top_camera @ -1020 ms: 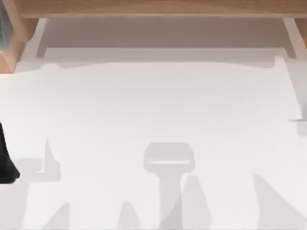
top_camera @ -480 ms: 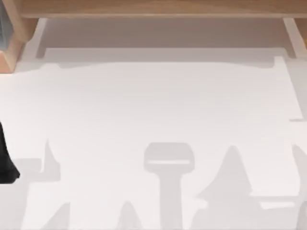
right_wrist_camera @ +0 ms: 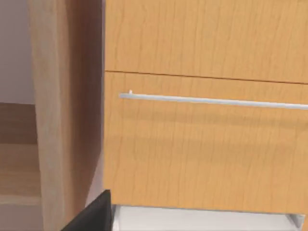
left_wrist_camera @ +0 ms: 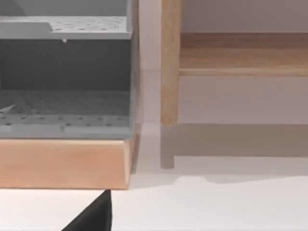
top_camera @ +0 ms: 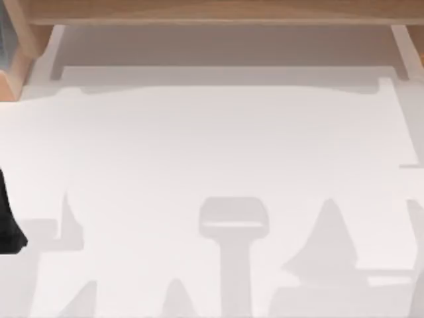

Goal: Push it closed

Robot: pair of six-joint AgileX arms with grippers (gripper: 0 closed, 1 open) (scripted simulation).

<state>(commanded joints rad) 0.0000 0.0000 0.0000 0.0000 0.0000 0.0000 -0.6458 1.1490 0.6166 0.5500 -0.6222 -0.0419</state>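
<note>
An open-fronted shelf unit shows in the left wrist view, with a pale wooden base [left_wrist_camera: 62, 162] and grey perforated shelves [left_wrist_camera: 65, 103]. Its corner [top_camera: 12, 66] sits at the far left of the top view. One black finger [left_wrist_camera: 94, 215] of my left gripper is just in front of that wooden base. In the top view a black part of my left arm [top_camera: 8, 225] is at the table's left edge. The right wrist view faces a wooden drawer front [right_wrist_camera: 202, 154] with a silver bar handle [right_wrist_camera: 211, 100], and one black finger [right_wrist_camera: 94, 214] of my right gripper is near it.
A long wooden frame [top_camera: 212, 12] runs along the far side of the white table [top_camera: 212, 152]. A wooden leg [left_wrist_camera: 169, 62] and a wooden rail [left_wrist_camera: 240, 53] stand beside the grey shelf unit. Arm shadows lie on the near part of the table.
The shadow at the table's near right has shifted and changed shape, so my right arm has moved. The black part of my left arm has stayed put.
</note>
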